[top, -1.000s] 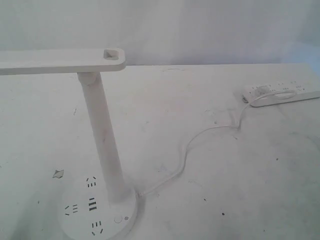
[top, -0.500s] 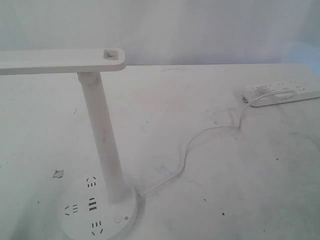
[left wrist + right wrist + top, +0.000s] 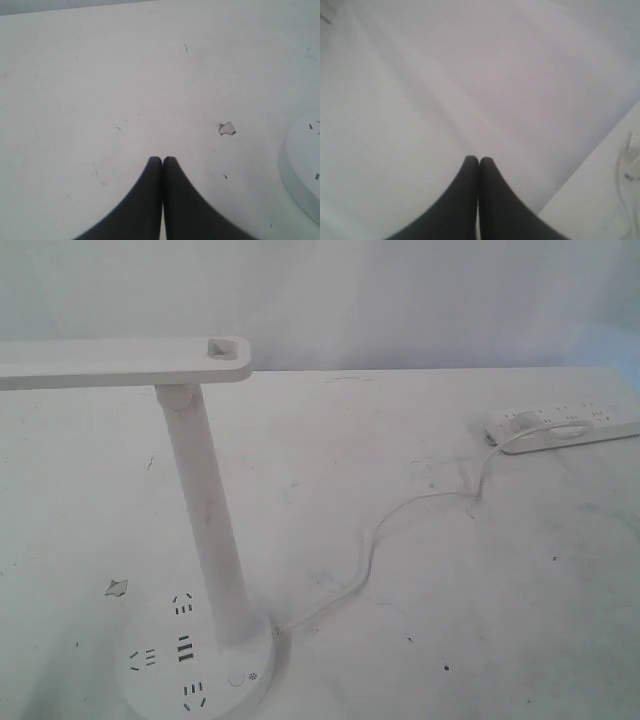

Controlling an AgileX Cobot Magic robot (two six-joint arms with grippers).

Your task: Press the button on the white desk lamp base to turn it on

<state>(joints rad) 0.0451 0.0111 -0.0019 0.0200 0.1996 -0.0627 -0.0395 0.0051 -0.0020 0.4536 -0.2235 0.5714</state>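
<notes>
Nothing has shifted in the exterior view since the earlier frames: lamp, cord and strip lie as they did. The left gripper (image 3: 162, 159) is clenched, tips pressed together, holding nothing and hanging above the bare table (image 3: 100, 75), with a small chip (image 3: 227, 128) ahead and the white desk lamp base (image 3: 302, 165) off to one side. The right gripper (image 3: 479, 159) is likewise clenched and empty. In the exterior view the button (image 3: 236, 678) sits on the base's near edge, just beside the stem of the white desk lamp (image 3: 205, 520). It likely needs a short, firm push straight down with a closed tip, no grasp; the light plastic base may slide or tip.
</notes>
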